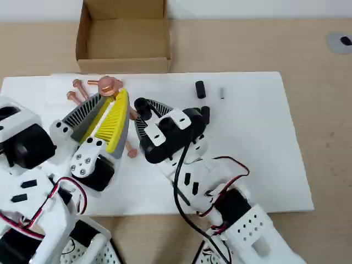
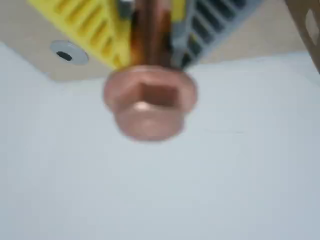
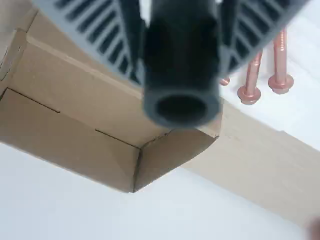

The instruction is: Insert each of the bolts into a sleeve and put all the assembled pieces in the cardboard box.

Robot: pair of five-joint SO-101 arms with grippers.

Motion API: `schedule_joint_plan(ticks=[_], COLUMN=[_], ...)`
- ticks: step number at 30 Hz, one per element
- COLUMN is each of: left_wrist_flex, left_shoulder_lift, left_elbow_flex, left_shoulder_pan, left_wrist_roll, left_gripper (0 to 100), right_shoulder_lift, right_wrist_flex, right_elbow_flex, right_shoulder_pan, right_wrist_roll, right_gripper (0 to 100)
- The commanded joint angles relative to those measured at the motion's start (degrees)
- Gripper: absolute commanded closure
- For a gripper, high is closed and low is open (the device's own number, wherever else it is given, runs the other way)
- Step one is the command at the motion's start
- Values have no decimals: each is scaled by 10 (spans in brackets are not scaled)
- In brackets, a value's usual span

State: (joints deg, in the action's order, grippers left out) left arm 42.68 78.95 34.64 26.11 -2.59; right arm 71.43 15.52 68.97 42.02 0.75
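Looking down from the high view, I have the left pincer (image 1: 113,93), the yellow-and-grey one, closed on a copper bolt (image 1: 110,84) near the eleven o'clock edge of the white sheet (image 1: 258,165). The bolt's flanged head pokes out past the fingertips toward the cardboard box (image 1: 124,65). My left wrist view has the shank clamped between the yellow finger (image 2: 85,25) and the grey finger (image 2: 215,25), with the head nearest the camera.

At three o'clock of that bolt, just beside it, the black right pincer (image 1: 142,108) is closed on a black sleeve (image 1: 139,103). From the right wrist view the sleeve (image 3: 182,75) turns its open bore to the camera, with a corner of the box (image 3: 65,130) behind it.

Two loose bolts (image 1: 77,85) lie at nine o'clock of the held one, near the sheet's edge. A third (image 1: 131,149) lies at six o'clock, between the two arms.

Two spare sleeves are on the sheet: one (image 1: 199,89) at two o'clock of the right pincer, the other (image 1: 205,114) against the right arm's wrist. A small grey piece (image 1: 222,93) sits just beside the first; I can't make out what it is.

The box stands open on the wooden surface (image 1: 308,55), off the sheet, at twelve o'clock of the left pincer.
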Motion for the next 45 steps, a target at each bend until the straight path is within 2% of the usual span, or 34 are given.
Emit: schedule_joint_plan(ticks=[1, 9, 24, 31, 36, 45], left_wrist_flex=[-15, -57, -111, -185, -186, -188], left_shoulder_lift=[-5, -3, -2, -3, -5, -4], left_elbow_flex=[-1, 49, 105, 132, 142, 163], left_shoulder_pan=[7, 6, 2, -55, -55, -56], left_wrist_roll=[5, 9, 70, 63, 11, -10], left_gripper=[994, 994, 994, 994, 994, 993], right_shoulder_lift=[16, 17, 17, 17, 17, 17], right_wrist_flex=[-15, -14, -12, -12, -12, -13], right_elbow_flex=[-6, -24, -45, -45, -44, -42], right_shoulder_pan=[7, 7, 7, 7, 7, 7], right_wrist_roll=[3, 3, 3, 3, 3, 3], right_gripper=[988, 988, 988, 988, 988, 988])
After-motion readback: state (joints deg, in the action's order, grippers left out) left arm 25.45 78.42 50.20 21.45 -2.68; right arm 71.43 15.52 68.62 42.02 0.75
